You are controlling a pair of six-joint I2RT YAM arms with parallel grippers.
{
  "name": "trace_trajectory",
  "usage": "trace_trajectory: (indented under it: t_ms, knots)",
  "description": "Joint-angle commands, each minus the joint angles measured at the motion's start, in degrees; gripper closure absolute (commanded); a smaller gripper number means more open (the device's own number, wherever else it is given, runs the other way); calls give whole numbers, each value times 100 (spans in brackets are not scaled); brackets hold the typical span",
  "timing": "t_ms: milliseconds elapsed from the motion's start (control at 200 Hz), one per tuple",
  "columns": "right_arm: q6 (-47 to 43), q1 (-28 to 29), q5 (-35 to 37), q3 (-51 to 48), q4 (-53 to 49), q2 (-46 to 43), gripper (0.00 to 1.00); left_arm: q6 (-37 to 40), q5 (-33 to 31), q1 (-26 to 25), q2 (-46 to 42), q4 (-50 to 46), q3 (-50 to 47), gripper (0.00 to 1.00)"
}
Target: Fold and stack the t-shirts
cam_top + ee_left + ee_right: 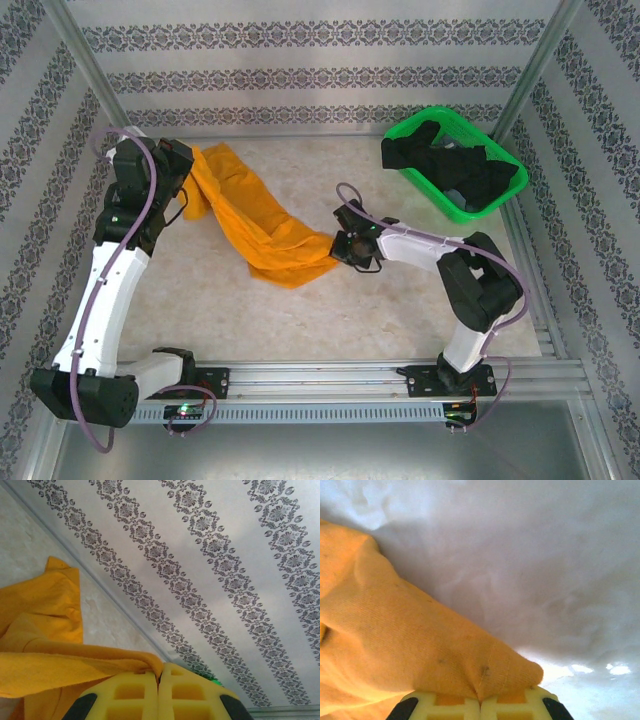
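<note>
Nearest to the arm bases, the right end effector (340,247) stands low over the pale marbled counter (250,310), to the left of the green plastic mesh basket (455,213) and nearer to the viewer than it. In the right wrist view its yellow pads (445,702) are closed together, with a fold of the mustard-orange cloth t-shirt (255,220) pinched between them.

From this grip the t-shirt runs as one twisted, bunched band up and to the left, away from the basket. Its long axis is a diagonal across the counter, and its lower part sags and rests on the surface.

At the far end of the band, well apart from the basket, the left end effector (188,170) is also closed. The left wrist view shows its pads (130,692) pressed together on an edge of the same cloth.

So the t-shirt lies between the two grips, and each arm has one end. I judge that the coming move needs both arms to lift the cloth off the counter.

Farthest, the black t-shirts (450,165) lie crumpled inside the basket, unfolded.
</note>
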Motion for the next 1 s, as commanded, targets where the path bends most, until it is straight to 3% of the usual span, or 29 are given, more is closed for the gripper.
trace_trajectory:
  t_ms: [0,110,310,445,540,669,854,994]
  knots:
    - [-537,-217,245,578,-419,-436,100,169,74,160,51,205,212,100]
    - [-873,-521,-22,1299,-655,-474,100,91,306,444,338,500,286,100]
    - [-1529,-990,-250,3830,-1571,98,100,-128,919,1033,1322,1078,1358,100]
    - [-1884,-1156,-104,5595,-2354,376,100,-8,957,1224,1707,923,2534,100]
    - [-2020,-1157,5,5983,-2687,218,100,159,783,1245,1643,671,2885,100]
    - [-1922,-1044,-65,4959,-2907,-547,100,244,423,1221,1224,-147,2504,100]
    - [-1110,-863,-492,1644,-2448,-2057,100,59,151,1141,109,-182,177,100]
    - [-727,-1192,-1065,-79,-1272,-1882,100,-189,446,1029,-310,-261,-1398,100]
